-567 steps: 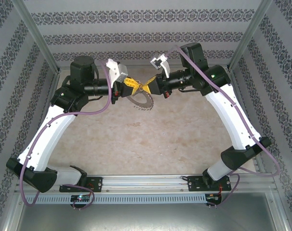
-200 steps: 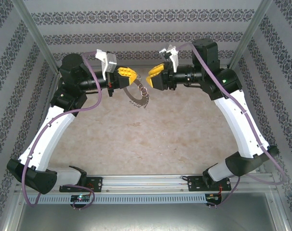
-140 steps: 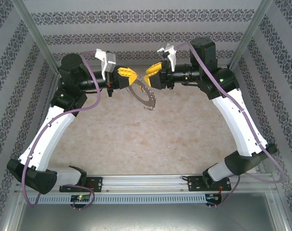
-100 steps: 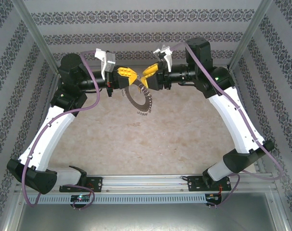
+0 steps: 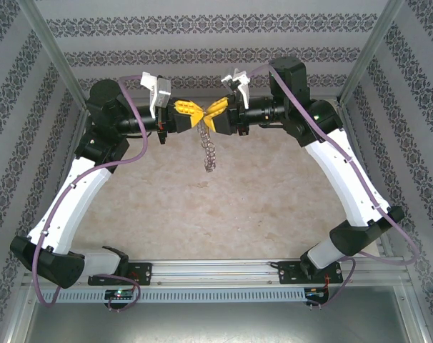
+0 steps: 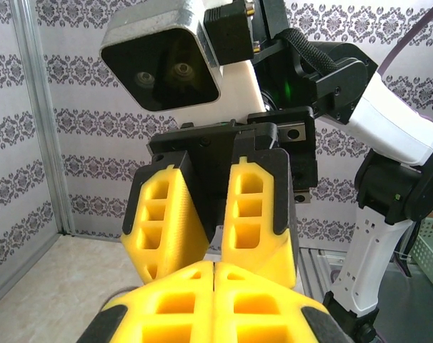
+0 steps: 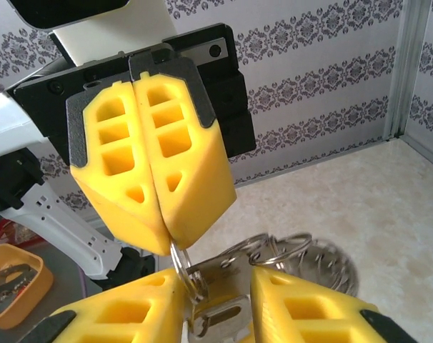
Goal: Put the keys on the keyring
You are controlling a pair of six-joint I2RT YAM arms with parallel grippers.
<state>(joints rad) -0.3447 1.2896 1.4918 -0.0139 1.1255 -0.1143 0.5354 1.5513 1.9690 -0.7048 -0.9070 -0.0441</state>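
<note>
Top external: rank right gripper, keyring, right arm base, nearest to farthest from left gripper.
1. keyring, hanging from the left gripper; right gripper, tip to tip on its right: too close to call.
2. right arm base, near edge, right.

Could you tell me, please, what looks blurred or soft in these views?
Right wrist: the keyring is smeared, while the left gripper is crisp. Left wrist: the right gripper is sharp and evenly lit. Top external: flat, even light; the keyring shows as a thin sliver.

place: lab robot cell | evidence: aluminium frame posts (image 5: 53, 51), wallpaper panels (image 5: 216, 43), marble-print tabletop (image 5: 238, 207), rail-mounted arms (image 5: 77, 193)
</note>
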